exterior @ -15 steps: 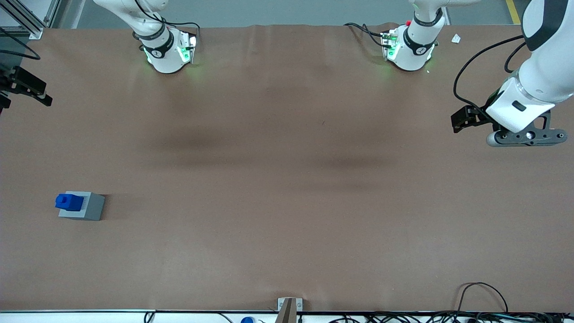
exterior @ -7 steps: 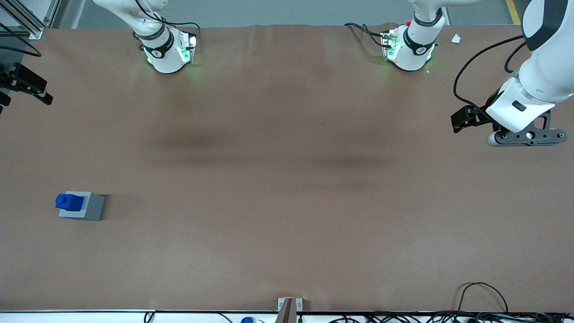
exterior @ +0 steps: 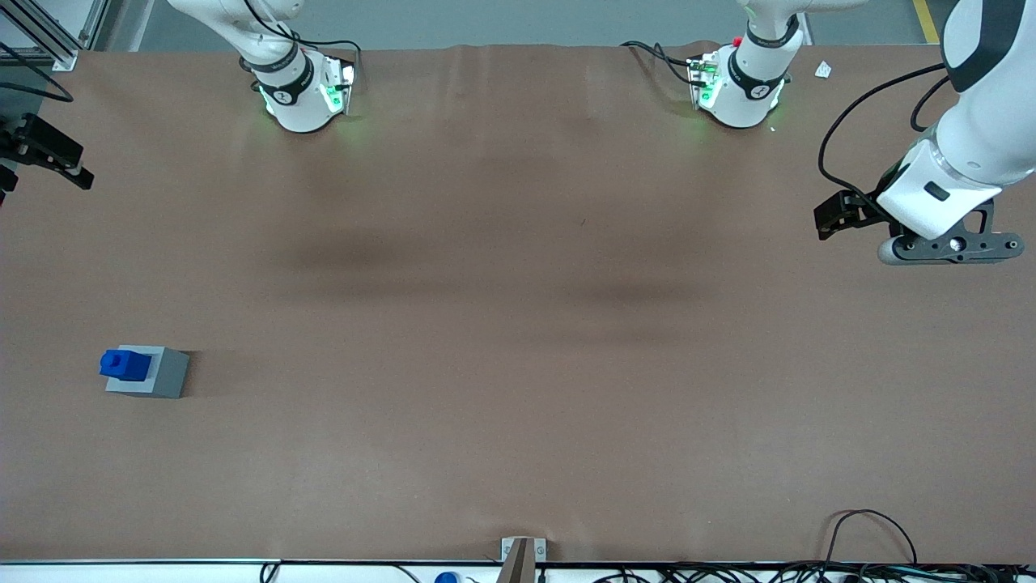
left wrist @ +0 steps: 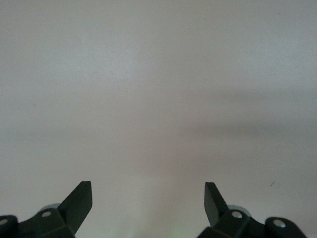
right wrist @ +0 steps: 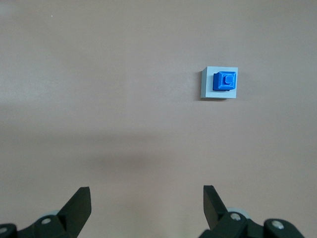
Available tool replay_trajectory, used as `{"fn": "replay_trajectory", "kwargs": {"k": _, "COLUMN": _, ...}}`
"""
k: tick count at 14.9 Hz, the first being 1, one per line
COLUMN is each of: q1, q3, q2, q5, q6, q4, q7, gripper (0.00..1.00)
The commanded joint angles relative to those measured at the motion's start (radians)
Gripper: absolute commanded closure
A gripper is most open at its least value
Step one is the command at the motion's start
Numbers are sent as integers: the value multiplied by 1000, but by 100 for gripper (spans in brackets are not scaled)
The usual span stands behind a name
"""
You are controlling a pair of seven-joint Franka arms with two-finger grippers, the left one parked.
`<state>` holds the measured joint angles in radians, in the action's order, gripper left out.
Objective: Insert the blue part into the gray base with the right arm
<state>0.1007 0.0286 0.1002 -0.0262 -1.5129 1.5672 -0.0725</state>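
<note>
We see the gripper (right wrist: pixel 143 208) spread wide, its two black fingers (right wrist: pixel 79 206) well apart with nothing between them and touching nothing; in the front view it (exterior: pixel 44 154) hangs at the edge of the picture over the working arm's end of the brown table (exterior: pixel 518 324), farther from the front camera than the blocks. The blue part (exterior: pixel 124 364) (right wrist: pixel 225 81) sits in the top of the gray base (exterior: pixel 150 372) (right wrist: pixel 208 84), well apart from the gripper. It stands proud of the gray block's top face, off-center toward one edge, with its small raised knob facing up.
</note>
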Motion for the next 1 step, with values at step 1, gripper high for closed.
{"fn": "replay_trajectory", "kwargs": {"k": 1, "q1": -15, "q3": -6, "q2": -1, "q5": 14, "q6": 8, "q4": -6, "q7": 19, "gripper": 0}}
